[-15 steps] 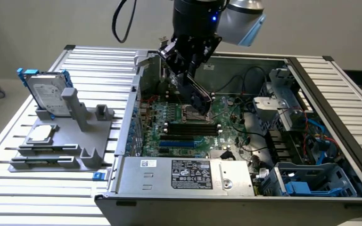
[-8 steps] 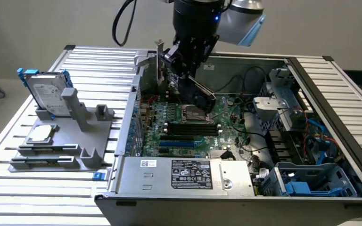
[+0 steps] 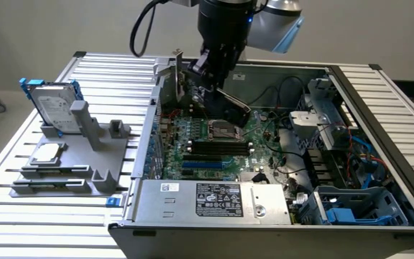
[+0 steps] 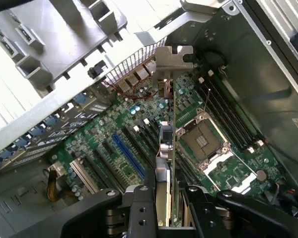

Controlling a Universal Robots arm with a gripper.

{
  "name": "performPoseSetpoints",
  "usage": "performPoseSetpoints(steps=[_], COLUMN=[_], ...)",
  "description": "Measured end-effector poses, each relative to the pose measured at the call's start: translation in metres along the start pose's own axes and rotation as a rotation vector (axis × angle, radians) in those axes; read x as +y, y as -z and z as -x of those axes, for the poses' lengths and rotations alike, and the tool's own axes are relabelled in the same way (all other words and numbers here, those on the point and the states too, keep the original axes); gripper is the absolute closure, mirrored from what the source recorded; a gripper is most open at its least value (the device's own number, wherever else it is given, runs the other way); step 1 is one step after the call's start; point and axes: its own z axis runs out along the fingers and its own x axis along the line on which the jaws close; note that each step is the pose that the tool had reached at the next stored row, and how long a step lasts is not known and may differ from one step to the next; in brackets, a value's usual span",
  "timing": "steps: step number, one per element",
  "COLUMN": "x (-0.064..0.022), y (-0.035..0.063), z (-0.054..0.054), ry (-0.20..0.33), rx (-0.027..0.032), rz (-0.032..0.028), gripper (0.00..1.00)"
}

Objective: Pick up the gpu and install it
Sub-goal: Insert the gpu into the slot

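Exterior view: a dark robot arm reaches down into an open grey metal computer case (image 3: pixel 379 124) that lies on a slatted aluminium counter (image 3: pixel 114 70). Its claw (image 3: pixel 211 81) is closed on the gpu (image 3: pixel 232 110), a thin rectangular expansion card with a black cover on one face. The card is held on edge over the green motherboard (image 3: pixel 214 145), near the wall of the case on the exterior view's left.

Wrist view: the claw (image 4: pixel 166 210) pinches the gpu (image 4: pixel 168 148) between two black fingers (image 4: pixel 139 208), one on each flat face, with the jaws partly closed to the card's thickness. The card is seen edge-on, and its silver end bracket (image 4: pixel 174 59) points towards the perforated rear wall. Below it lie the motherboard (image 4: pixel 119 144), a long blue slot (image 4: pixel 126 156) and the square silver processor socket (image 4: pixel 203 141). Whether the card's lower edge touches the board cannot be told.

The card looks light and stiff but fragile. Its exposed components and edge contacts would probably suffer from squeezing or twisting. A grip across the flat faces near the top edge, as here, seems the safest hold.
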Motion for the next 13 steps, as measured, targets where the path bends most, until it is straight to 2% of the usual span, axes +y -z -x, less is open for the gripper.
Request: performPoseSetpoints(steps=[5,13], x=[0.0000,-0.0001], y=[-0.0004,-0.0005], z=[0.0000,0.0000], ry=[0.091,0.232], rx=[0.0044,0.0146], rz=[-0.0006,0.0037], gripper=[0.74,0.74])
